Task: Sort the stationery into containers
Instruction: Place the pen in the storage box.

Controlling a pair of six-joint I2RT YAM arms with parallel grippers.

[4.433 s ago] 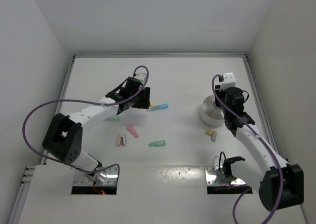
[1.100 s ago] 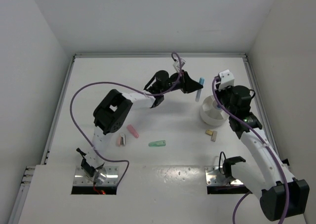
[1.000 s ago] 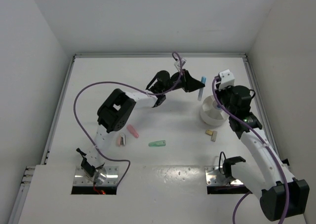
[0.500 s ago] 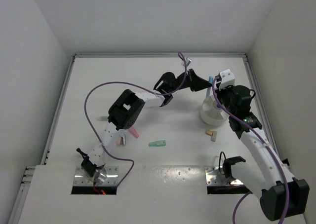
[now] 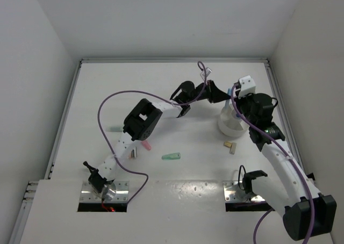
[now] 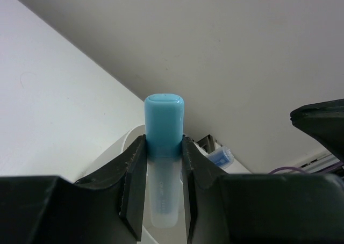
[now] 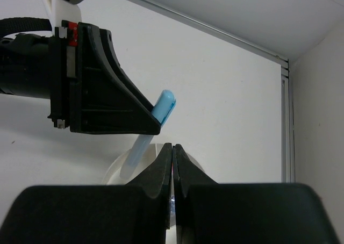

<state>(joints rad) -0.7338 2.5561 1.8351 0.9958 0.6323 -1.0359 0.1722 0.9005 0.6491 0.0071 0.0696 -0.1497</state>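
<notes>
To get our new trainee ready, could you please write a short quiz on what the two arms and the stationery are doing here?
1. Multiple choice: the left arm's fingers grip A scissors, B the blue-capped bottle, C a ruler.
2. True or false: the right arm's fingers are shut on nothing.
3. Fill in: the green stick lies on the ____.
Key: 1 B; 2 true; 3 table.

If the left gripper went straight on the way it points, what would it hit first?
Probably the side wall, past the blue-capped pen the left gripper holds; depth unclear.
</notes>
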